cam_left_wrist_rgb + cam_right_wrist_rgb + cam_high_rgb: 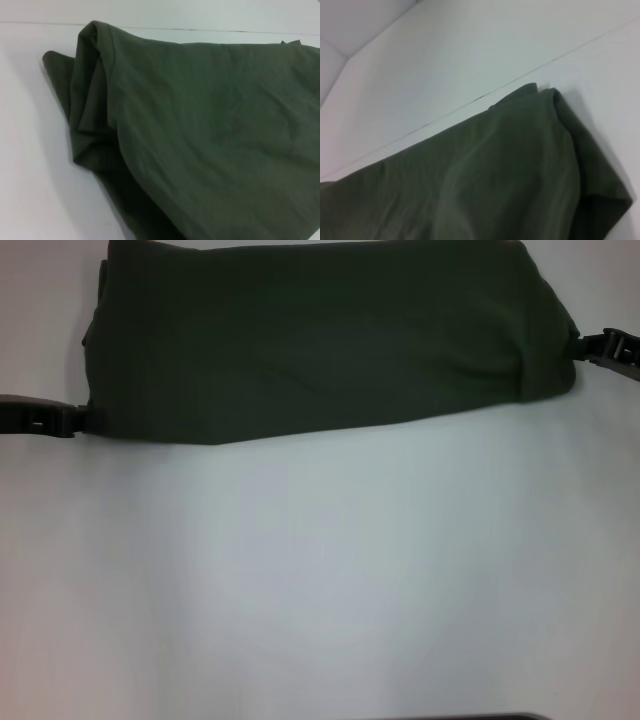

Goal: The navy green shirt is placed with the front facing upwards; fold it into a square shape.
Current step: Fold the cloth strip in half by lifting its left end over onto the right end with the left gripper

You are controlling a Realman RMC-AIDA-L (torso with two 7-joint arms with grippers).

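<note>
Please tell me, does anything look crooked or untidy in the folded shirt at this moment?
Slightly. The navy green shirt lies as a long band, not a square, and its near edge runs slanted across the table. Layers at the left end bunch unevenly. The left gripper and right gripper sit at its ends.

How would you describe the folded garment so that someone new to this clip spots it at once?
Look at the far half of the white table: the dark olive-green cotton shirt lies there folded into a wide band, plain side up. The left gripper sits at one end and the right gripper at the other. It is the only dark cloth on the table.
</note>
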